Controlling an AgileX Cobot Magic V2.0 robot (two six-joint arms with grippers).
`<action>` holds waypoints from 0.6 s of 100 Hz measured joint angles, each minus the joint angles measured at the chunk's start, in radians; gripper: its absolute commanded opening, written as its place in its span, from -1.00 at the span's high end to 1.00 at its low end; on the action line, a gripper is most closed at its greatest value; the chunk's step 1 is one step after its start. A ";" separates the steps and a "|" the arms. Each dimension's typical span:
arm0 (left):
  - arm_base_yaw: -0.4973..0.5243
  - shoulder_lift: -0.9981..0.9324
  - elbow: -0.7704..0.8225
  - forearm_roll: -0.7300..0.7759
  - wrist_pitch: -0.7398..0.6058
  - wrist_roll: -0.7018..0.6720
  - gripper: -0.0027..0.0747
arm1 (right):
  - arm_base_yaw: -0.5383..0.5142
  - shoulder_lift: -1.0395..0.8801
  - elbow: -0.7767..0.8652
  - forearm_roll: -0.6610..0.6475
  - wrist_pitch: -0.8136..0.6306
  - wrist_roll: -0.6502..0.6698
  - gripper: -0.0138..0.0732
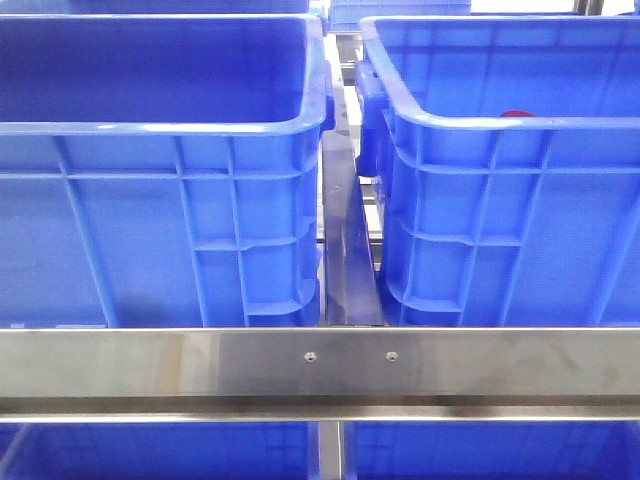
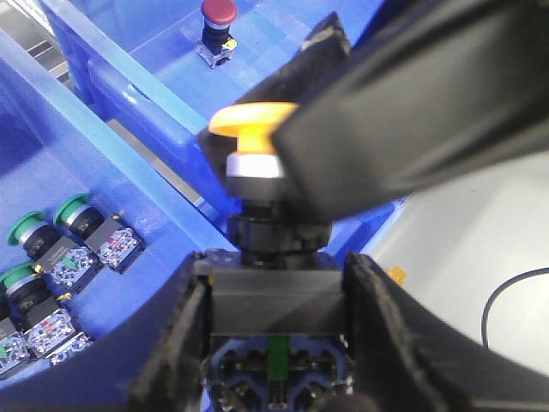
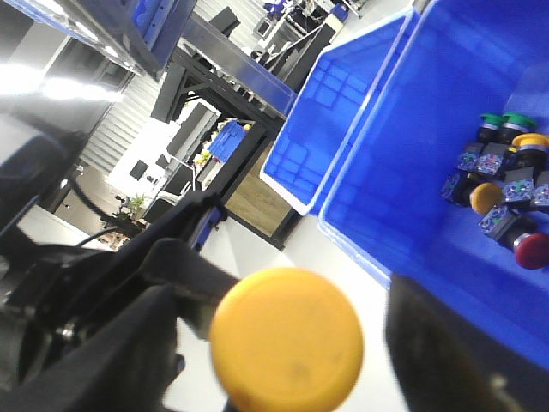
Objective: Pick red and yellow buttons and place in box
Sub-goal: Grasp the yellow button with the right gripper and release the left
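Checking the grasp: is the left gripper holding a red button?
No, the left gripper clamps a yellow button; the red button sits in the crate.

You have a steel rack (image 1: 200, 365) carrying two blue crates side by side behind its front rail: the shadowed crate (image 1: 150, 230) toward the left end, the box (image 1: 500, 230) toward the right, a narrow gap between them.
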 measured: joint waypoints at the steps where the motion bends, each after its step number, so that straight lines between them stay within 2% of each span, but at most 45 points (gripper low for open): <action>1: 0.000 0.000 0.000 0.000 0.000 0.000 0.98 | 0.000 0.002 0.000 0.000 0.000 0.000 -0.19; 7: 0.000 0.000 0.000 0.000 0.000 0.000 0.98 | 0.000 0.005 -0.002 -0.002 0.000 0.000 0.04; 14: 0.000 0.000 0.000 0.000 0.000 0.000 0.98 | 0.000 0.007 -0.002 -0.002 0.004 0.000 0.22; 21: 0.000 0.000 0.000 0.000 0.000 0.000 0.96 | 0.000 0.007 -0.002 -0.002 0.006 0.000 0.26; 26: 0.000 0.000 0.000 0.000 0.000 0.000 0.88 | 0.000 0.007 -0.002 -0.002 0.006 0.000 0.26; 31: 0.000 0.000 0.000 0.000 0.000 0.000 0.73 | 0.000 0.007 -0.002 -0.002 0.006 0.000 0.26; 38: 0.000 0.000 0.000 0.000 0.000 0.000 0.42 | 0.000 0.007 -0.002 -0.002 0.006 0.000 0.26; 50: 0.000 0.000 0.000 0.000 0.000 0.000 -0.23 | 0.000 0.007 -0.002 -0.002 0.010 0.000 0.26; 55: 0.000 0.000 0.000 0.000 0.000 0.000 -0.40 | 0.000 0.007 -0.002 -0.004 0.013 0.000 0.26; 60: 0.000 0.000 0.000 0.000 -0.002 0.000 -0.49 | 0.000 0.007 -0.002 -0.006 0.017 -0.001 0.26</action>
